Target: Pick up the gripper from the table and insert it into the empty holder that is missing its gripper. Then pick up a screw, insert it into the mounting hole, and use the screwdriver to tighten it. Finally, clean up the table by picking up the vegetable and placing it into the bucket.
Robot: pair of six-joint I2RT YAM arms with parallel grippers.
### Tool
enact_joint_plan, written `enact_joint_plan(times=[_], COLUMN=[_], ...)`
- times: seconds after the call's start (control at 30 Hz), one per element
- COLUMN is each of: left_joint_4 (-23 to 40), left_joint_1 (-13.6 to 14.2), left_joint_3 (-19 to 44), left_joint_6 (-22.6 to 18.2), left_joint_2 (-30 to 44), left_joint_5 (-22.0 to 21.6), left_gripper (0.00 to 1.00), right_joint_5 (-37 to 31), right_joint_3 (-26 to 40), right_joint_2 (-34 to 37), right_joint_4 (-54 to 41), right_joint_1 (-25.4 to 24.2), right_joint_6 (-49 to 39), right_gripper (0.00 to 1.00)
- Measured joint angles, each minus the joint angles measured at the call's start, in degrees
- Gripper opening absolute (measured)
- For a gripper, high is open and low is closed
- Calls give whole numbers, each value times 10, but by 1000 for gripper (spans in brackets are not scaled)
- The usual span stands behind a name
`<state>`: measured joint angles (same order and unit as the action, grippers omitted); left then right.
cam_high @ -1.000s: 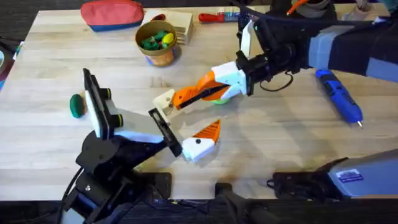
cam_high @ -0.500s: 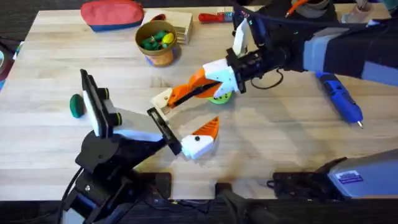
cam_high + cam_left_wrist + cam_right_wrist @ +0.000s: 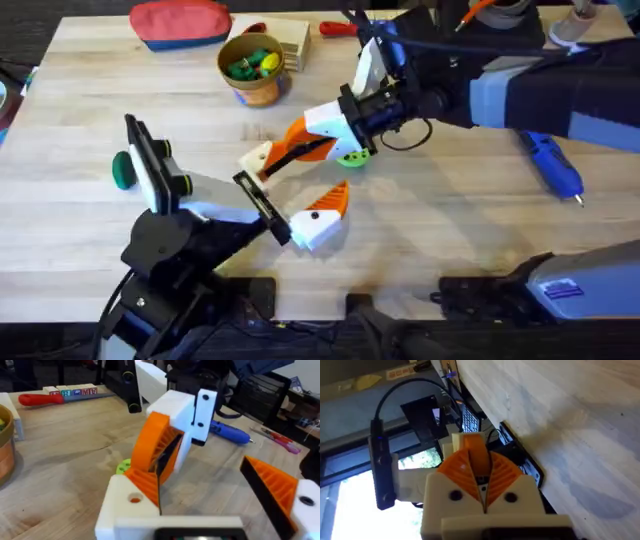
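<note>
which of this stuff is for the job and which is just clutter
Job: small orange ribbed plastic fin, plain white plastic holder, blue pen-shaped screwdriver, dark green toy vegetable, tan round bucket.
Clutter: red zip pouch, red-handled tool, lime-green holed disc, wooden block.

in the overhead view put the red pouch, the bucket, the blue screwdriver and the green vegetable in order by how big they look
1. red pouch, largest.
2. blue screwdriver, long but thin, and bucket, rounder: too alike to rank.
3. green vegetable, smallest, partly hidden behind the left arm.
</note>
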<state>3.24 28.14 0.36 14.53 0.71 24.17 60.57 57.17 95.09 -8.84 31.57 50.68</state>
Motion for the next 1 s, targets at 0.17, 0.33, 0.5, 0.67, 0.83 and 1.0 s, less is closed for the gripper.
enact_joint_plan(times=[0.17,0.33,0.5,0.67,0.83,1.0], left_joint_4=[0,0,-2,-2,-2,-2], left_joint_1=[0,0,6,6,6,6], left_joint_3=[0,0,0,0,0,0], left_joint_6=[5,4,-9,-14,-17,-17], left_joint_2=[0,0,0,0,0,0], left_joint_5=[-1,-2,15,19,20,21], left_gripper=[988,987,988,987,988,988], right_joint_5=[-4,-2,21,46,57,28], right_joint_3=[0,0,0,0,0,0], right_joint_2=[0,0,0,0,0,0], right_joint_4=[1,6,12,12,12,11], right_joint_1=[1,1,6,-4,-15,-34], right_joint_6=[3,-10,-36,-61,-88,-143], right_gripper=[3,109,350,693,981,992])
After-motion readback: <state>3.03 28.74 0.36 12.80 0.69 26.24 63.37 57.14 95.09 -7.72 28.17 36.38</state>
